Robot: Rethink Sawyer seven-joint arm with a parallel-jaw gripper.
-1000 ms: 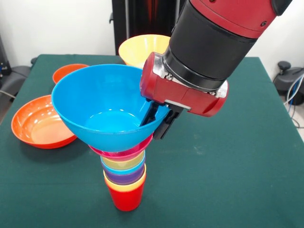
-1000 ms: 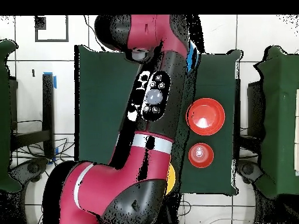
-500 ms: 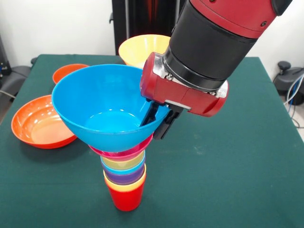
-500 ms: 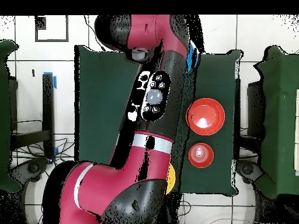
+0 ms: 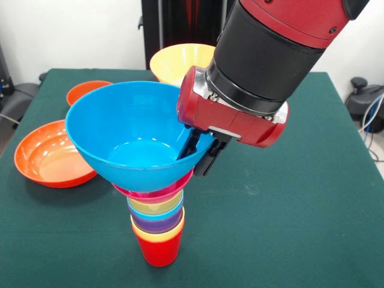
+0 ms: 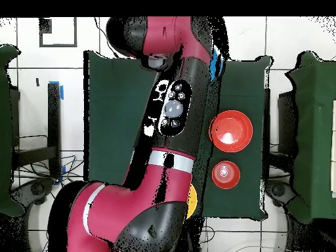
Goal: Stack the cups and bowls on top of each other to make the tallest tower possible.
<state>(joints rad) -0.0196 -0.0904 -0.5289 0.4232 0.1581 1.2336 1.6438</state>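
Observation:
The tower stands near the table's front in the front view: a red cup (image 5: 159,252) at the base, then pale yellow, purple, blue and yellow cups nested above it, a magenta-pink bowl (image 5: 153,193), and the large blue bowl (image 5: 129,135) on top. My gripper (image 5: 201,153) is at the blue bowl's right rim, one finger inside the wall and one outside, shut on it. In the overhead view my arm (image 6: 170,118) hides the tower; only a sliver of the blue bowl (image 6: 216,65) shows.
A large yellow-orange bowl (image 5: 174,60) sits at the far middle of the green table (image 5: 288,198). A wide orange bowl (image 5: 51,156) and a small orange bowl (image 5: 84,91) lie to the left. Overhead, both orange bowls (image 6: 230,129) (image 6: 225,174) lie right of my arm.

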